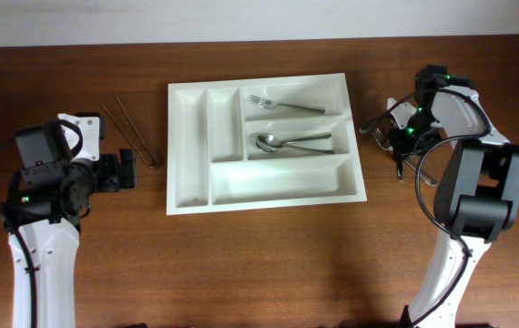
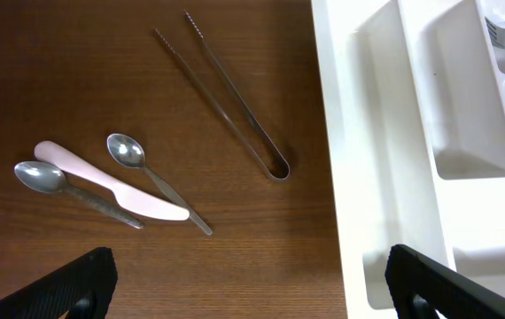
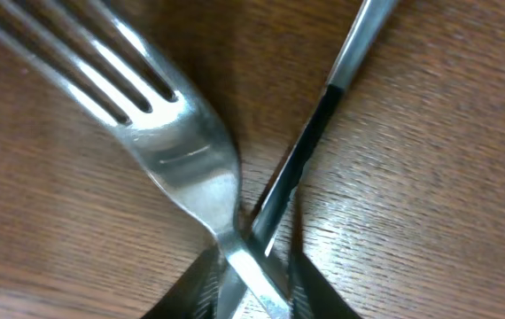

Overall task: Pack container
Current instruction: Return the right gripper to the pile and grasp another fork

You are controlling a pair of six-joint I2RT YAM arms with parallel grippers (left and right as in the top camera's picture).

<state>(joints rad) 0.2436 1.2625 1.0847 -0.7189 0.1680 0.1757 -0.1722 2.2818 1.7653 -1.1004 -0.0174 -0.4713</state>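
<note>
The white container [image 1: 176, 146] lies at the table's middle; its left side shows in the left wrist view [image 2: 359, 133]. It holds a fork [image 1: 282, 105] in the top long compartment and spoons [image 1: 287, 143] in the middle one. My right gripper [image 1: 403, 137] is down on a cutlery pile to the right of the tray. In the right wrist view its fingers [image 3: 252, 283] are closing on the neck of a fork [image 3: 173, 151], with a second metal handle [image 3: 323, 115] crossing it. My left gripper [image 1: 127, 170] is open and empty [image 2: 248, 283] over bare wood left of the tray.
Metal tongs [image 1: 137, 132] lie left of the tray, also in the left wrist view [image 2: 235, 106]. A pink knife [image 2: 111, 182] and two small spoons [image 2: 151, 177] [image 2: 66, 190] lie on the wood near them. More cutlery [image 1: 382, 132] lies by the right gripper.
</note>
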